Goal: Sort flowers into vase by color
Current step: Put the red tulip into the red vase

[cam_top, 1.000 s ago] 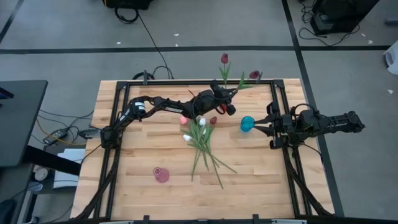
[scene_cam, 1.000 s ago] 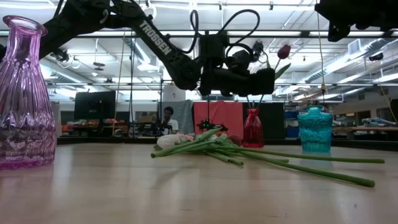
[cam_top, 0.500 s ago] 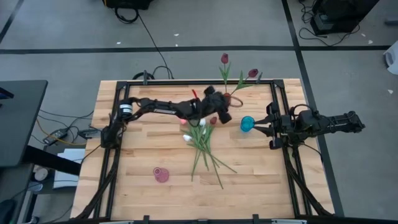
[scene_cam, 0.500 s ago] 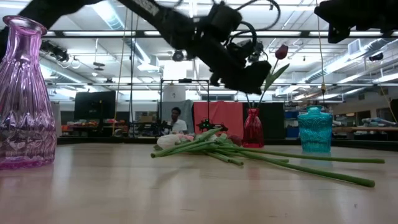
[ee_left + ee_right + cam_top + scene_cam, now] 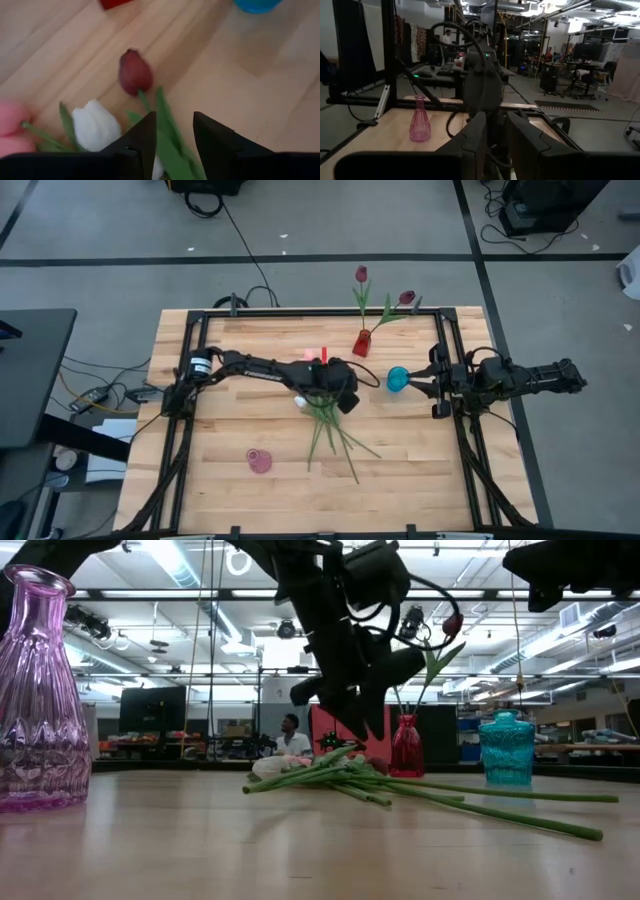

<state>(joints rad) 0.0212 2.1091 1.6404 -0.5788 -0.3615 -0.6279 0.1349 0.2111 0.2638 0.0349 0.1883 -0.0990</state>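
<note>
Now | flowers [image 5: 330, 425]: stems fanned toward near edge | left gripper [image 5: 172, 132]: parted, empty

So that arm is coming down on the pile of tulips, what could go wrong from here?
The stems lie crossed in one heap, so the left gripper, fingers apart above the leaves, may pinch two at once or drag the pile. The dark red bud lies close to a white one, so the wrong colour could get picked. Lifting a long stem might also swing it into the red vase, which already holds two flowers.
</note>
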